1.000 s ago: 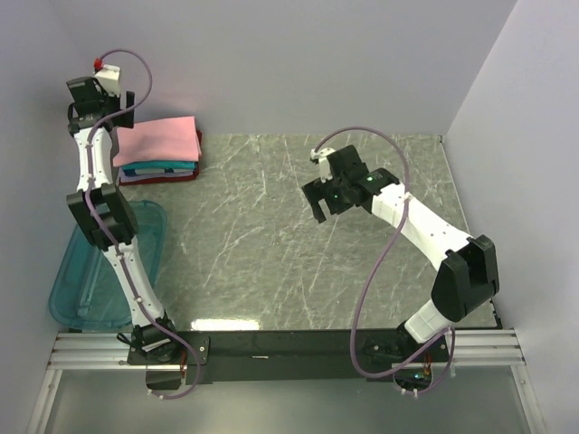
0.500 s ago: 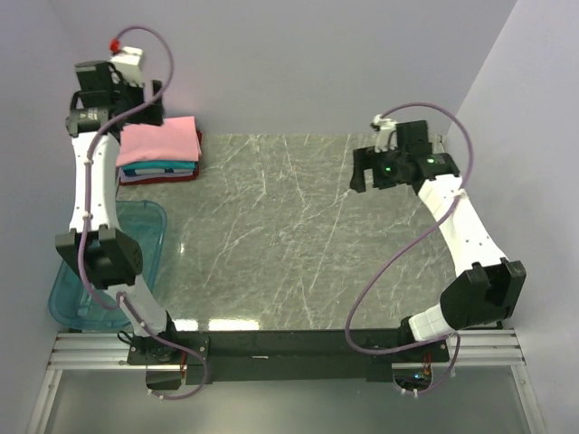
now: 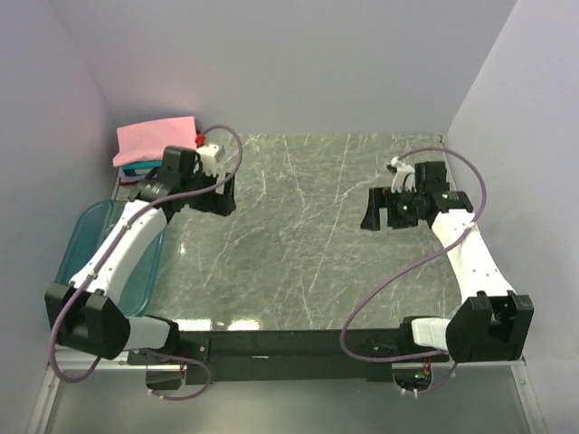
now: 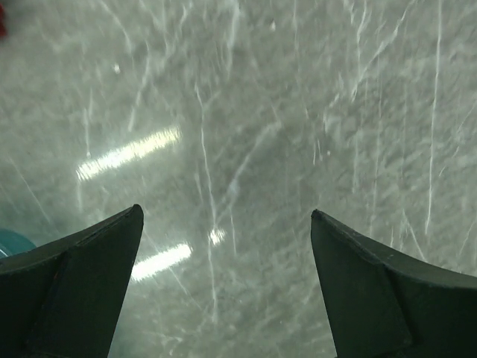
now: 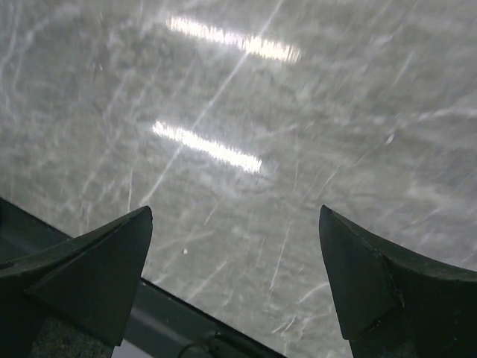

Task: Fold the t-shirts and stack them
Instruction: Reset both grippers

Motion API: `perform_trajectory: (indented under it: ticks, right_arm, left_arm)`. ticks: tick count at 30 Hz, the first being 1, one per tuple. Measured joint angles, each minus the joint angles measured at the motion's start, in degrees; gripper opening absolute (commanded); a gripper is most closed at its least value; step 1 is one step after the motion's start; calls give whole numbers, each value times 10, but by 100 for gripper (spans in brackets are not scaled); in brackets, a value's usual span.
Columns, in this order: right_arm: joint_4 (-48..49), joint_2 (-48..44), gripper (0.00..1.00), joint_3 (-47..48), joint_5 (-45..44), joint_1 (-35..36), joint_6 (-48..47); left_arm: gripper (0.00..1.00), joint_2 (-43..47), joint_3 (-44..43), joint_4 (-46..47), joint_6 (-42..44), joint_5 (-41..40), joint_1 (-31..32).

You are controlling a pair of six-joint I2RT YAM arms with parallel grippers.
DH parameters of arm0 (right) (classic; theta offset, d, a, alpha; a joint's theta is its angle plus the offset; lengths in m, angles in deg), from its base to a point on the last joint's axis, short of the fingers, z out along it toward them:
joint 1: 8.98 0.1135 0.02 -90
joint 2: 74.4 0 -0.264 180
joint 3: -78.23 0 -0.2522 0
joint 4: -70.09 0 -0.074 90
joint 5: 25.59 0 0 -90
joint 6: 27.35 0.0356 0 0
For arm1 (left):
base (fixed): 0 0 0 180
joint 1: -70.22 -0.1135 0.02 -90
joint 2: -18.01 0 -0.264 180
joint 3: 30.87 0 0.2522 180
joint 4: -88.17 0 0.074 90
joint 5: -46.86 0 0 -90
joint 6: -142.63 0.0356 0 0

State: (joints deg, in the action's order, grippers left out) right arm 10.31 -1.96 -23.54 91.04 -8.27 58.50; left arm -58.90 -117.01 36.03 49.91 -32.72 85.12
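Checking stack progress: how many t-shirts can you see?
4: the pink t-shirt tops the stack in the far left corner, and teal, lavender and dark red t-shirts peek out beneath. The left arm may hide more.

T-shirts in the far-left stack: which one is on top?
The light pink t-shirt is on top, with most of its face showing. The teal t-shirt beneath it shows only a thin edge.

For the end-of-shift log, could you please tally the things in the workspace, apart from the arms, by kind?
T-shirts: 4 showing, a pink t-shirt on top and teal, lavender and dark red t-shirt edges under it.
Translucent blue bin: 1
Total: 5
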Motion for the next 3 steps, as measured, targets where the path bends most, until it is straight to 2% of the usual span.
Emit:
perform_trajectory:
  ticks: [3]
  right_arm:
    - [0,-15,99,-44,7,0,-7]
  left_arm:
    - [100,31,47,1,-8,-2,2]
